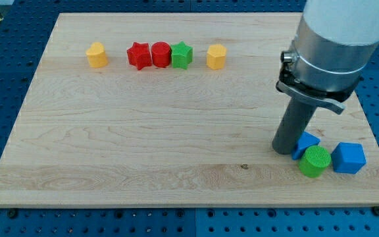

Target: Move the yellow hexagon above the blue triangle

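Observation:
The yellow hexagon sits near the view's top, right of centre, at the right end of a row of blocks. The blue triangle lies at the lower right, partly hidden behind my rod and touching the green cylinder. My tip rests on the board right against the blue triangle's left side, far below and to the right of the yellow hexagon.
A yellow heart-shaped block, a red star, a red cylinder and a green star line the top. A blue cube sits right of the green cylinder. The wooden board lies on a blue pegboard.

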